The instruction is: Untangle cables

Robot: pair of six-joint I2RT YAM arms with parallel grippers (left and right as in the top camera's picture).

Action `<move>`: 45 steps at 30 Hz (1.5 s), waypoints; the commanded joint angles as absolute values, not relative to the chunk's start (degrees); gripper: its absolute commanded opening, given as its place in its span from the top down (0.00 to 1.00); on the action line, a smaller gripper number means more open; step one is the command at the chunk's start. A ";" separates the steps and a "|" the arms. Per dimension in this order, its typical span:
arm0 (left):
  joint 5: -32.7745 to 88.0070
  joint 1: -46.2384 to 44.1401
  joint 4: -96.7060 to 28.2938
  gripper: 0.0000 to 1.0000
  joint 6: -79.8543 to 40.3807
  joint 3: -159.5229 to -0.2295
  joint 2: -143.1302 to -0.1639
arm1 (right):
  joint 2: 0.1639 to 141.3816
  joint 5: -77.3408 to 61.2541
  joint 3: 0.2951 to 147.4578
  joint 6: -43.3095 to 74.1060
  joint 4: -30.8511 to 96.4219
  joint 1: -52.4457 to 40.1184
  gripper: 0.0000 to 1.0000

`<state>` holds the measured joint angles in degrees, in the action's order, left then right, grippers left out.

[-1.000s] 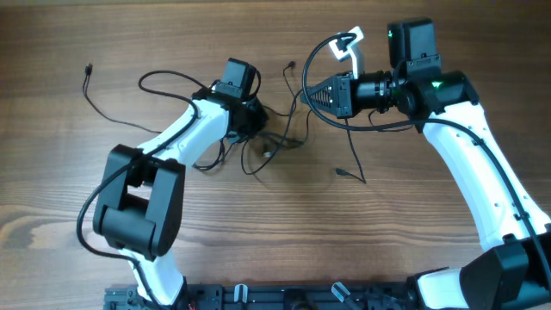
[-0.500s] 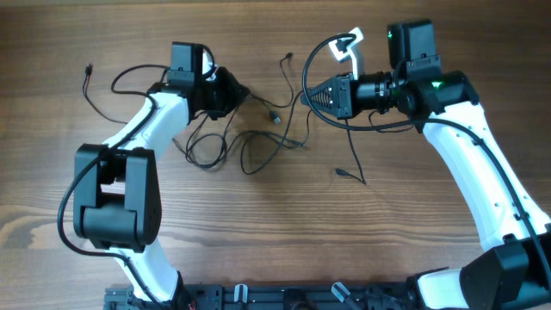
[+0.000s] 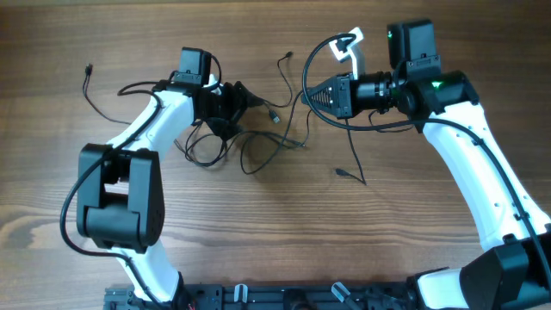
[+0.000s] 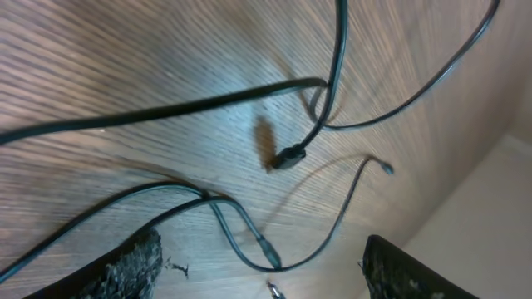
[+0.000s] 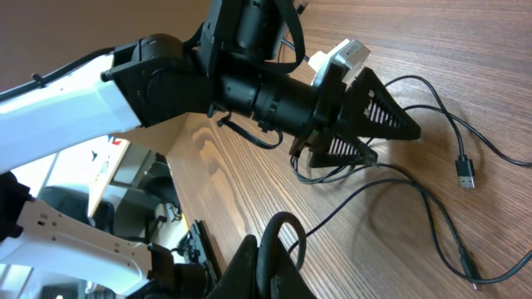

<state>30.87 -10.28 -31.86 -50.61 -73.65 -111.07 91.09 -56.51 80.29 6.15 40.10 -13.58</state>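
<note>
Left fingers (image 4: 125, 270) gape wide, empty; right fingers (image 5: 249, 270) pinch a cable (image 5: 283, 216) (surely limp, light, slippery); I'd grip just behind the plug (image 4: 289, 155) ahead.

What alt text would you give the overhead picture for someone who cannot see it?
Seen from above, two white-and-black robot arms reach over a wooden table toward a loose tangle of thin black cables near its middle. The left gripper sits at the tangle's upper left; the right gripper points in from the right.
</note>
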 commanded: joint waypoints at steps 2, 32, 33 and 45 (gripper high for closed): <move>13.34 -15.51 -34.15 0.14 -56.55 -74.11 -111.15 | 91.64 -56.36 80.14 6.42 39.97 -13.67 0.96; 3.27 -15.62 -36.73 0.50 -60.01 -73.34 -117.91 | 91.61 -79.92 80.31 85.71 -76.34 -5.13 0.96; 3.29 -15.64 -36.67 0.50 -60.03 -73.34 -117.91 | 91.61 -81.58 80.31 89.14 -79.40 -2.70 0.96; 3.31 -15.62 -36.10 0.46 -60.03 -73.34 -117.91 | 91.85 -92.23 79.02 51.94 -23.49 5.43 0.96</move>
